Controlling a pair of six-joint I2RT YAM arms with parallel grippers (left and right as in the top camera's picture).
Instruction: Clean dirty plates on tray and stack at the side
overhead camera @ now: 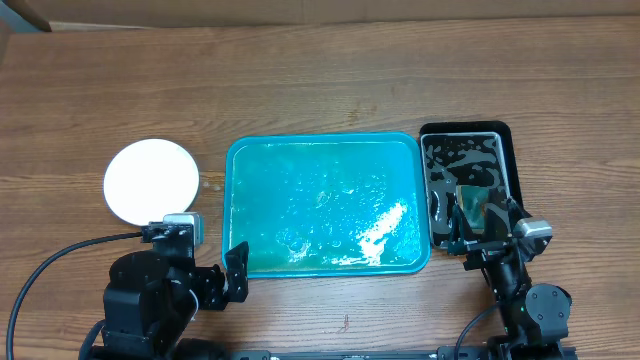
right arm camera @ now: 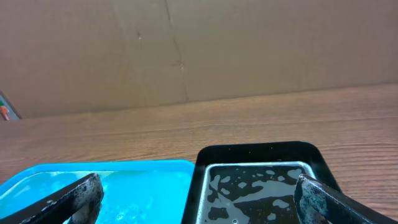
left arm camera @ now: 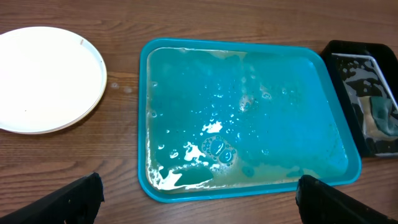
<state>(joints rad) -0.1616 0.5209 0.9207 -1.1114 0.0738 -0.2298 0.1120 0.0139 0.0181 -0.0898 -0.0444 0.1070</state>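
L claw (left arm camera: 200,200) gaping; glossy turquoise rect tray (left arm camera: 145,124), sudsy; round white plate (left arm camera: 43,78).

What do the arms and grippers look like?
The left arm and right arm are black with rounded joint housings. The left gripper and right gripper have flat black fingers and a silver-grey fitting on one side. A black cable loops out from the left arm.

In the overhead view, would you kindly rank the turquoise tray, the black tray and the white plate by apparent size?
Largest: turquoise tray.
Next: black tray, clearly longer than the last.
Smallest: white plate, of similar width.
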